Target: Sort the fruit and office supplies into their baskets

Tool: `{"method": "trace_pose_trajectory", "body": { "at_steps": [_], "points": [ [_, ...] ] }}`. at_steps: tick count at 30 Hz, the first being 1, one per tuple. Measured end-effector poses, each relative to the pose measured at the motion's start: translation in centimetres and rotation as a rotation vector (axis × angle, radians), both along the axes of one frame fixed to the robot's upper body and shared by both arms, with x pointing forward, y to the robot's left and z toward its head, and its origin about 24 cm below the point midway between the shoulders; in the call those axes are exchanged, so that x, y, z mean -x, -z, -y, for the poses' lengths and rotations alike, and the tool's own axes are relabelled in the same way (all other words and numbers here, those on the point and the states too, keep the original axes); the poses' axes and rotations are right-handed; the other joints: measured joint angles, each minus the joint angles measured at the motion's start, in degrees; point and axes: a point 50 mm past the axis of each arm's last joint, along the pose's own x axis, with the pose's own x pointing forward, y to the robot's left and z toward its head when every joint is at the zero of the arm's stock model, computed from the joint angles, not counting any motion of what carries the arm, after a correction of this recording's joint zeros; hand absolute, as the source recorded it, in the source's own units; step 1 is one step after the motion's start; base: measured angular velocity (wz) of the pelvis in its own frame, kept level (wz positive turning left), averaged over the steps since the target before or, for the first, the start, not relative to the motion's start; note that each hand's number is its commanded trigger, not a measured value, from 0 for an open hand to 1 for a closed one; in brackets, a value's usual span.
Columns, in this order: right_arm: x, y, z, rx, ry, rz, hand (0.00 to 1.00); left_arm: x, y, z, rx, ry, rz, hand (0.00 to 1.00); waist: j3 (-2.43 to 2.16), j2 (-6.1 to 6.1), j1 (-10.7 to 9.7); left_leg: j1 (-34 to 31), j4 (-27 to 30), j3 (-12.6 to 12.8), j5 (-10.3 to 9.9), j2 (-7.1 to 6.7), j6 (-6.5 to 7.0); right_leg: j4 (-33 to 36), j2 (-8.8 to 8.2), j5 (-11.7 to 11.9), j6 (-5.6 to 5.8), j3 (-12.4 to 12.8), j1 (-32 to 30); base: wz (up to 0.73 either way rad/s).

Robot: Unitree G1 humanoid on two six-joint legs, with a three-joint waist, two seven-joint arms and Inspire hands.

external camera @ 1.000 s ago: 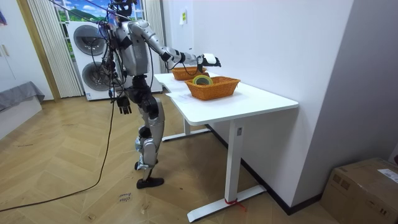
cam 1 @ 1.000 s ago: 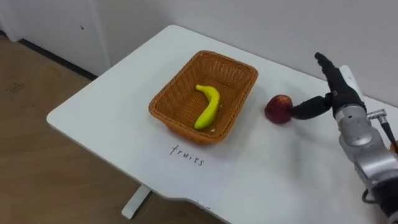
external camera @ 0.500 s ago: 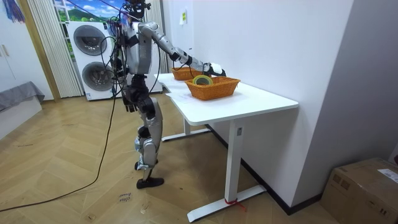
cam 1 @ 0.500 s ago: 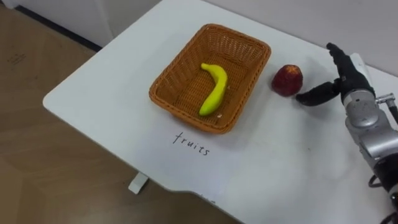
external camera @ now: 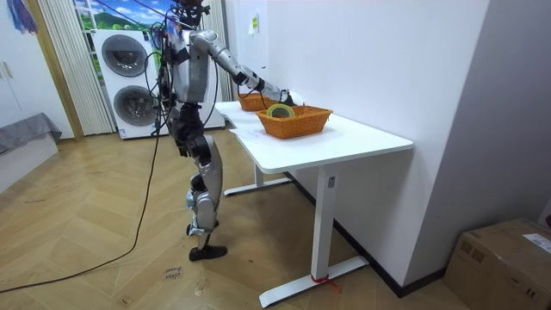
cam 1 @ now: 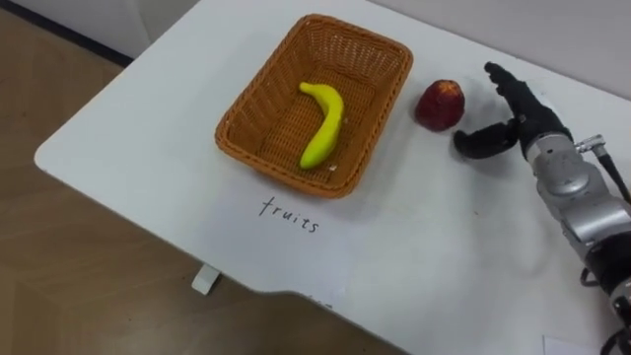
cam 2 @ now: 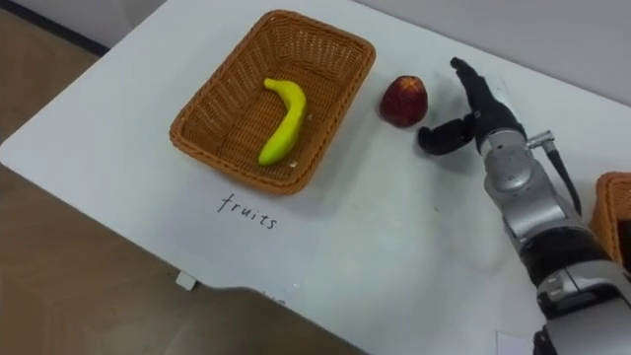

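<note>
Left eye view: banana (cam 1: 322,123) in the basket (cam 1: 258,150), apple (cam 1: 440,105) waits on the desk (cam 1: 444,237); my right hand (cam 1: 523,128) spreads its fingers (cam 1: 501,81) beside it.

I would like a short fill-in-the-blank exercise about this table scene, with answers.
The yellow ___ lies inside the wicker basket.
The red apple rests on the white ___, outside the basket.
The right robot hand, beside the apple, is ___, not shut.
Missing words: banana; table; open.
</note>
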Motion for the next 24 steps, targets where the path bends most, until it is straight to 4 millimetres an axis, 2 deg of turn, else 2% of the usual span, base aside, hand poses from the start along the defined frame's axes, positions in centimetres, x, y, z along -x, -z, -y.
{"method": "trace_pose_trajectory", "body": {
  "at_steps": [12,24],
  "points": [
    [-0.3,-0.8,0.1,-0.165,-0.022,-0.009,0.00,-0.3,0.0,0.0,0.011,0.005,0.005,0.00,-0.13,0.25,-0.16,-0.35,0.02,0.26,0.02,0.10,-0.04,0.22,0.11,0.04,-0.04,0.42,-0.58,0.00],
    [-0.5,-1.0,-1.0,-0.194,-0.083,-0.014,0.00,-0.2,0.0,-0.1,-0.009,-0.001,0.010,0.00,-0.21,0.43,-0.08,-0.01,0.03,0.60,0.02,0.15,-0.04,0.18,0.12,0.06,-0.06,0.46,-0.23,0.00]
  ]
}}
